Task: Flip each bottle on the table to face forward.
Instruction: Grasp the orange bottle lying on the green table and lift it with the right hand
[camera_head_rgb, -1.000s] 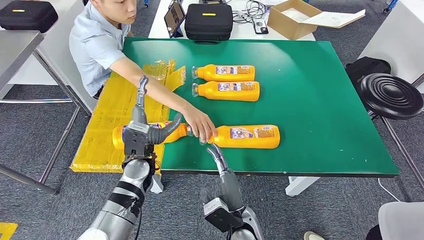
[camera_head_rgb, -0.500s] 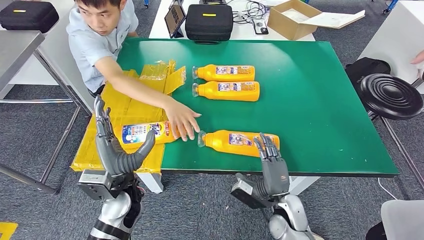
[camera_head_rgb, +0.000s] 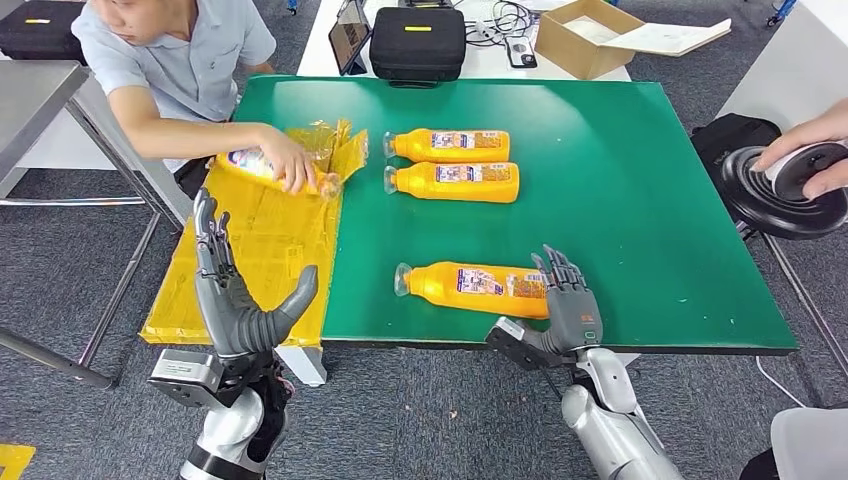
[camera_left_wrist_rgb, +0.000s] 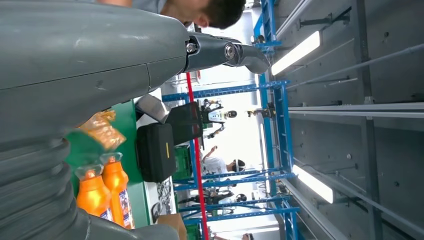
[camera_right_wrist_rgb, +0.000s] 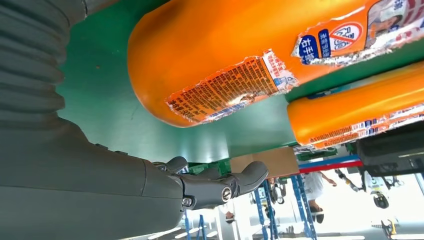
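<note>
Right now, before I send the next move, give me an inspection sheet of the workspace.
Surface: green table, yellow sheet over its left edge.
Job's things: near bottle lying by the front edge; two far bottles side by side; a person's hand holds a fourth bottle.
Clutter: nothing seen on the green.
Hands: left hand raised, empty; right hand at the near bottle's base, grip unclear.
Cables: on the white table behind.
Surroundings: black case, cardboard box, stool.

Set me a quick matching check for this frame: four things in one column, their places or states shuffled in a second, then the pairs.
Things:
1. nearest bottle
2. left hand
3. black case
4. person's bottle

Places or states:
A. raised, fingers spread, empty
B. on the white table beyond the green table
C. lying on the green table by the right hand
D. held over the yellow sheet

Pairs: 1-C, 2-A, 3-B, 4-D
</note>
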